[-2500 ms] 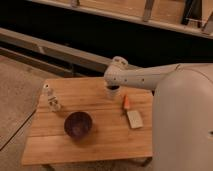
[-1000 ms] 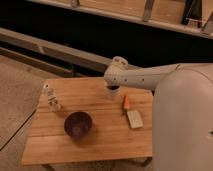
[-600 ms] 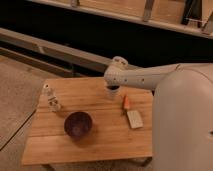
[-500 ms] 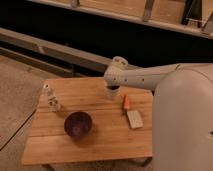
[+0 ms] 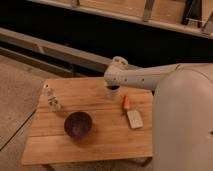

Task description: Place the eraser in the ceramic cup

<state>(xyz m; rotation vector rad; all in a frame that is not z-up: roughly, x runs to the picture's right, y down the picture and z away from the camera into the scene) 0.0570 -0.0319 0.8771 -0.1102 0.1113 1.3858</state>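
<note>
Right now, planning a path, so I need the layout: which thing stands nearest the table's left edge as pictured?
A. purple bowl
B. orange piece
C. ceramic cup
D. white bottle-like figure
D: the white bottle-like figure stands by that edge. The purple bowl sits nearer the middle, and the ceramic cup is under the end effector at the far side.

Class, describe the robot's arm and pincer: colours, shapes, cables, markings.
The arm is a smooth whitish tube ending in a rounded joint, joined to a bulky pale-grey body. No cables or markings show. The pincer, below that joint over the far side of the table, looks small and dark.
</note>
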